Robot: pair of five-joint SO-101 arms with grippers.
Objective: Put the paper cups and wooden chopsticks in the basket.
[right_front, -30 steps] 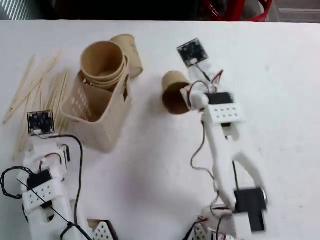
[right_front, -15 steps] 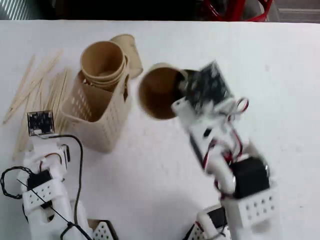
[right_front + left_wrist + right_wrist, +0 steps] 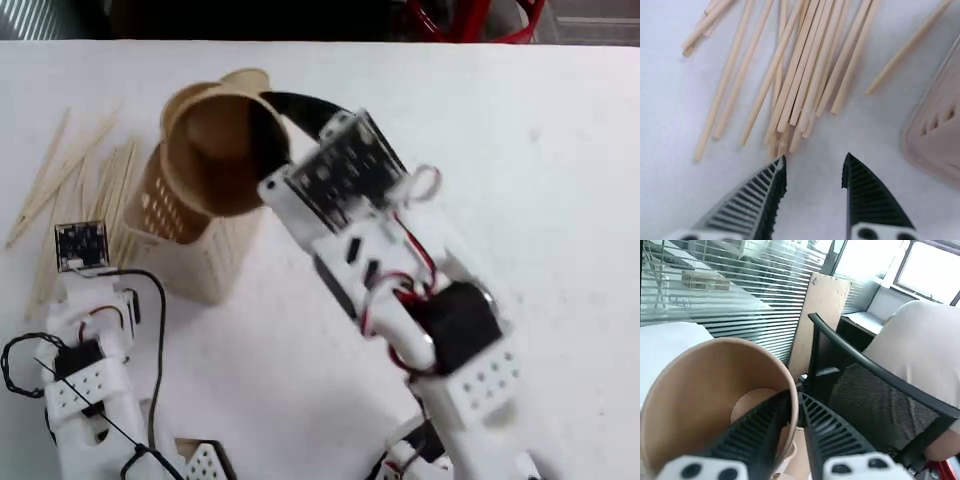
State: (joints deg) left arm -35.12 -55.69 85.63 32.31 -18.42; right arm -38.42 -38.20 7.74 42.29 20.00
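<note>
At the left the wooden chopsticks lie loose on the table, light, stiff and apt to roll, so we judge a pinch across the bundle's middle best; our left gripper hovers with jaws apart at their near ends. Right of them, over the basket, the light, crushable paper cup hangs tilted, our right gripper clamped on its rim.

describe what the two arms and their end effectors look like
Both arms are white printed plastic with black servo blocks and dotted mounting plates. The left arm trails looping black cable; the right arm carries red and white wires. The left end effector and right end effector are black, ribbed and pointed, on white bases.
</note>
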